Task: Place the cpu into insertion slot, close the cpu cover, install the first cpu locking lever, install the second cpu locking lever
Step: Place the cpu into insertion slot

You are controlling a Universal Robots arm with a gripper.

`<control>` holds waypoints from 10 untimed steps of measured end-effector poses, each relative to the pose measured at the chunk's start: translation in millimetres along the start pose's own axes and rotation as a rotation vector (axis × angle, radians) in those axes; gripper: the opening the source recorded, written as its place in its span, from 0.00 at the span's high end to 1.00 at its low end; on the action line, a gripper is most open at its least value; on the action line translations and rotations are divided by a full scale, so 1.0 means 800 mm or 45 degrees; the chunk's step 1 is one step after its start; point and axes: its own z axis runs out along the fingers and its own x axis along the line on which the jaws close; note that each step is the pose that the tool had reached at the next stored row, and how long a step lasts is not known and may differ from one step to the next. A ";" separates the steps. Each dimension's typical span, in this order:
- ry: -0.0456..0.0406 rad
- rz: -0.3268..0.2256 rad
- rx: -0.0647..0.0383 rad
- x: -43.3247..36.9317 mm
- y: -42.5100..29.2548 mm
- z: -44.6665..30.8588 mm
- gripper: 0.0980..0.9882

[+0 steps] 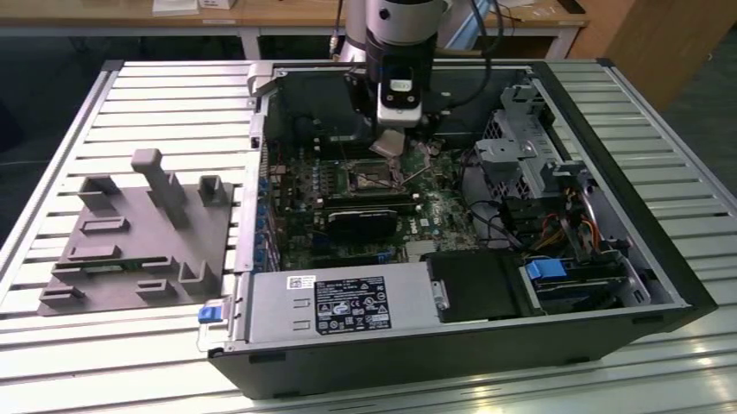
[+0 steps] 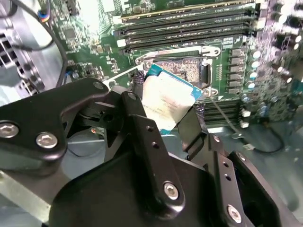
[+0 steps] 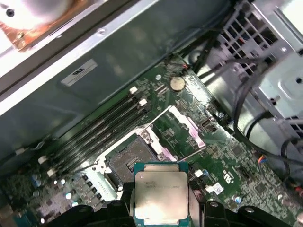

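One cpu (image 3: 161, 196) (its printed lines too small to read) is pinched in the tool (image 2: 168, 97) near the bare insertion slot (image 3: 129, 160), with the cpu cover (image 3: 185, 126) raised beside that slot.

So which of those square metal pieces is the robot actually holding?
The cpu, the solid grey square clamped in the gripper above the board. The cpu cover is just a thin frame, swung open beside the insertion slot.
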 end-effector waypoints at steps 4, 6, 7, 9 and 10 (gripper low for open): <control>-0.009 0.091 0.000 0.000 -0.0001 0.0011 0.51; -0.014 0.137 0.000 0.000 -0.0002 0.0017 0.51; -0.016 0.158 0.000 0.000 -0.0002 0.0019 0.51; -0.019 0.193 -0.001 0.000 -0.0003 0.0023 0.51; -0.022 0.214 -0.001 0.000 -0.0003 0.0025 0.51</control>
